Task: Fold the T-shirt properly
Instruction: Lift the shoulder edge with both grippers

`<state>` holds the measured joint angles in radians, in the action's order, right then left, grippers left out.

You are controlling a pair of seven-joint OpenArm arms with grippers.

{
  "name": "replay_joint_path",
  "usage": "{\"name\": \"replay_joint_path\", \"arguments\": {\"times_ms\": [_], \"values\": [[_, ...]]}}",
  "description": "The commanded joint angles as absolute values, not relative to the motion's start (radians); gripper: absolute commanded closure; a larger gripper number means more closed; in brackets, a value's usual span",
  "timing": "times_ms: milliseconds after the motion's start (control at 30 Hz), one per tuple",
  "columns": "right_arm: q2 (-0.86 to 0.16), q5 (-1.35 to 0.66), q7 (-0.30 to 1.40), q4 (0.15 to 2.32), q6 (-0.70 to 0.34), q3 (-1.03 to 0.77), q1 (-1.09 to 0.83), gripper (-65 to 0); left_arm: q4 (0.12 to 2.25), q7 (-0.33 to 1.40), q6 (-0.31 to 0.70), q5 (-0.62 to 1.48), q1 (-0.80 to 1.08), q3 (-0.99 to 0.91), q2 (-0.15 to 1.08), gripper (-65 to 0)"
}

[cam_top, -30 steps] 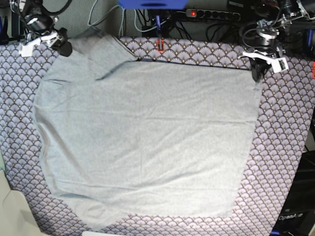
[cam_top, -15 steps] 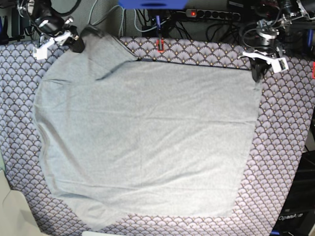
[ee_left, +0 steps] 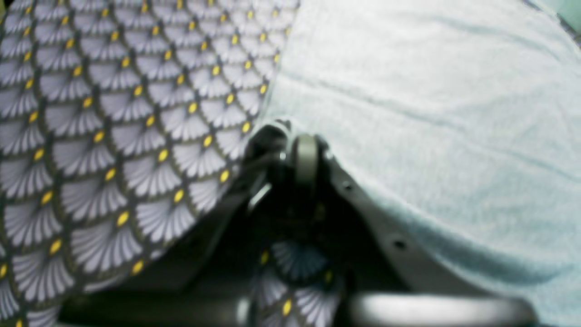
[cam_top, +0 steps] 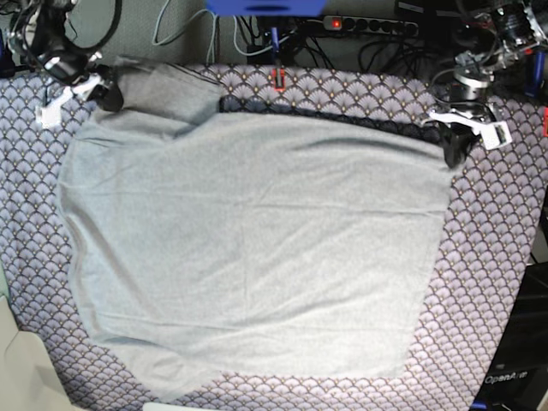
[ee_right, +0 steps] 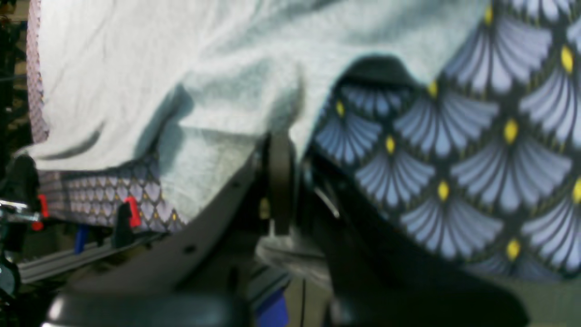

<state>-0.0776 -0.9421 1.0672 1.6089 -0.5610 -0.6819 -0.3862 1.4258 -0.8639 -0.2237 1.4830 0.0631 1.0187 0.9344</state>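
Observation:
The light grey T-shirt [cam_top: 257, 240] lies spread over the purple fan-patterned tablecloth [cam_top: 501, 257]. Its far edge is raised off the cloth between the two arms. In the base view my right gripper [cam_top: 108, 92] is at the far left, shut on the shirt's far left corner. My left gripper [cam_top: 451, 147] is at the far right, shut on the far right corner. The left wrist view shows its closed gripper [ee_left: 299, 152] at the edge of the T-shirt [ee_left: 431, 113]. In the right wrist view, the closed gripper [ee_right: 278, 177] holds a bunched fold of the T-shirt [ee_right: 136, 68].
A red clamp [cam_top: 278, 79] holds the tablecloth at the far edge, with a power strip [cam_top: 368, 26] and cables behind it. A pale object [cam_top: 21, 368] sits at the near left corner. Bare tablecloth borders the shirt on the right and near sides.
My right gripper has shut on the shirt's far left corner and drawn back to the left. The left gripper has shifted slightly nearer. The shirt's far edge has lifted.

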Motion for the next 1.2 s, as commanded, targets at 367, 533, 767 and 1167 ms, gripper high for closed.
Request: {"name": "replay_joint_path", "arguments": {"times_ms": [367, 533, 767, 1167], "values": [[-0.102, -0.966, 1.072, 1.728, -0.562, -0.687, -0.295, -0.6, 1.454, -0.885, -0.225, 1.484, 0.056, 0.883, 0.951, 0.0], [-0.119, -0.966, 1.072, 1.727, -0.562, -0.684, -0.251, -0.6, 1.452, -0.883, -0.225, 1.484, 0.054, 0.825, 0.949, 0.0], [-0.119, -0.963, 1.115, 1.727, -0.561, -0.687, -0.183, -0.6, 1.435, -0.837, -0.225, 1.484, 0.002, 0.820, 0.900, 0.0], [-0.171, -0.967, 1.129, 1.728, -0.561, -0.788, -0.151, -0.6, 1.445, -0.757, -0.223, 1.484, 0.015, 0.826, 0.855, 0.0]]}}
